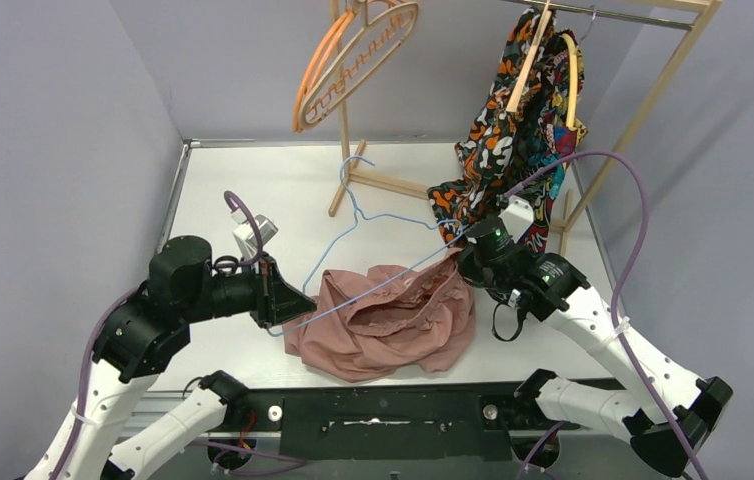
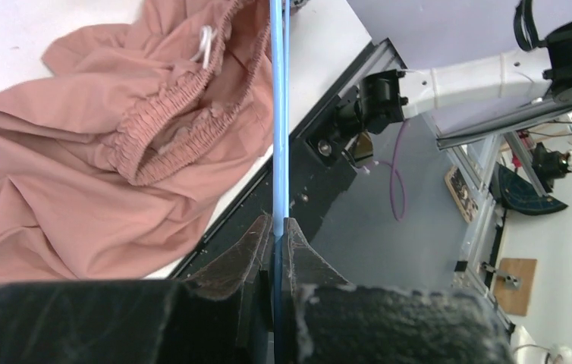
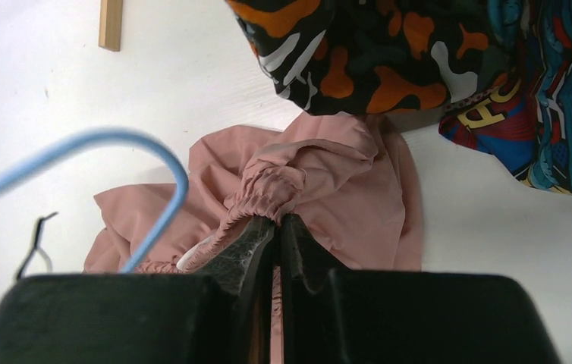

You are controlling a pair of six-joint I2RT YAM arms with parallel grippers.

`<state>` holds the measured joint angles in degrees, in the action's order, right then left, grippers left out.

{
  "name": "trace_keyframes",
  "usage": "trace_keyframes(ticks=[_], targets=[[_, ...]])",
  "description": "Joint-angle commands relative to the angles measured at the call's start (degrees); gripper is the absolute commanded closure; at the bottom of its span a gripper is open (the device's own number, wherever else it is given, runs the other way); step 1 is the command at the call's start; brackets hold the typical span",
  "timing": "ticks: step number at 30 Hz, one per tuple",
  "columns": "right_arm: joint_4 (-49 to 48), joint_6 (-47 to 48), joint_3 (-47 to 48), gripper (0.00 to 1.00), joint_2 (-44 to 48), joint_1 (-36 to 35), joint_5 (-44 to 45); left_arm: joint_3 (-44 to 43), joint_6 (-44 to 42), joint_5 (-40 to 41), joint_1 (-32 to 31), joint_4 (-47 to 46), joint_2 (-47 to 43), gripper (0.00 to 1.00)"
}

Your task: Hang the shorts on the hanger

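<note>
One pair of pink shorts (image 1: 393, 320) lies low in the middle of the top view, and one blue wire hanger (image 2: 279, 114) is just above it. At upper left hang one orange plastic hanger (image 1: 313, 75) and one pale wooden hanger (image 1: 378, 45). At upper right there are two patterned garments (image 1: 498, 150) on wooden hangers (image 1: 526, 68) whose number cannot be told. One wooden rack (image 1: 653, 97). Two arms with two grippers, the left gripper (image 1: 305, 308) and the right gripper (image 1: 463, 262)
</note>
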<state>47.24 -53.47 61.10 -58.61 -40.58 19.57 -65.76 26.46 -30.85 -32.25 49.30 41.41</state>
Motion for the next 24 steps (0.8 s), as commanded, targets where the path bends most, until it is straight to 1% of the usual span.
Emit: trace_keyframes(ticks=[1,5,9,12,14,20,22,24], targets=[[-1.0,-1.7,3.7,1.0,-0.5,1.6,3.5,-0.8,1.2,-3.9,-0.1,2.8,-0.4,1.0],[-0.9,-2.1,2.8,1.0,0.4,3.2,4.8,-1.0,0.7,-3.5,-0.1,5.1,0.6,1.0],[0.1,-1.9,2.4,1.0,1.3,5.1,4.9,-1.4,0.1,-3.3,-0.1,4.9,0.1,1.0],[-1.7,-0.6,1.7,1.0,2.5,5.9,3.9,-0.3,-1.5,-4.8,-0.1,4.6,1.3,1.0],[-2.6,-0.1,1.7,1.0,2.6,6.2,3.1,0.9,-3.1,-5.8,0.0,3.8,2.0,1.0],[-3.1,0.9,1.3,1.0,2.5,6.4,1.0,2.2,-7.1,-4.3,-0.1,1.0,3.2,1.0],[-4.0,1.7,0.9,1.0,3.1,6.3,-0.3,3.0,-7.3,-4.1,-0.1,-1.0,3.6,1.0],[-5.1,2.8,0.7,1.0,4.0,6.3,-2.1,4.5,-7.3,-4.3,0.0,-4.9,3.5,1.0]])
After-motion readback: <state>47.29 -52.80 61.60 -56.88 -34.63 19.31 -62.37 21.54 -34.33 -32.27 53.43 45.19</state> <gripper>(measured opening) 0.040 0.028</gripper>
